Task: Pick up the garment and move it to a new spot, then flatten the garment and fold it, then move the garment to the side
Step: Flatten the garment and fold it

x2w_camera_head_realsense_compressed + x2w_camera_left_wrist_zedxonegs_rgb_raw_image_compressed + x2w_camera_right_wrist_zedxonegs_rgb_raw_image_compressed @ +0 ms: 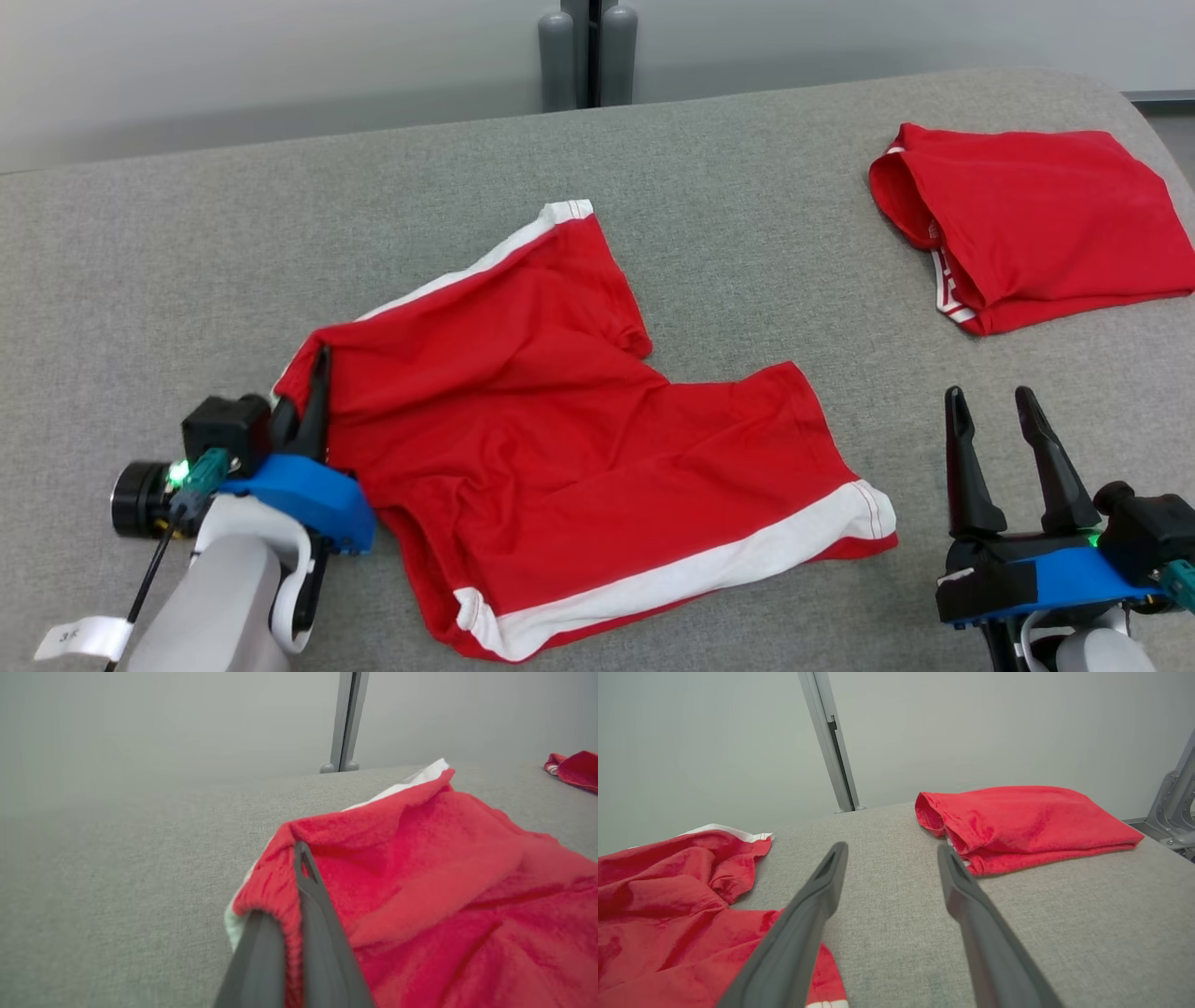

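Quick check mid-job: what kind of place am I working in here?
Probably a lab folding station, not a home: a grey cloth-covered table, a bare pale wall with a metal post, and a folded red garment set aside.

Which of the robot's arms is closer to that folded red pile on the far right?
Right. The right gripper sits just short of the folded pile, jaws open, not touching. The left gripper is well away, shut on the spread-out shorts.

Left hand (pixel 313 392) and right hand (pixel 990 397) have blue mounts (pixel 1074 569), 2 dark fingers (pixel 966 476).
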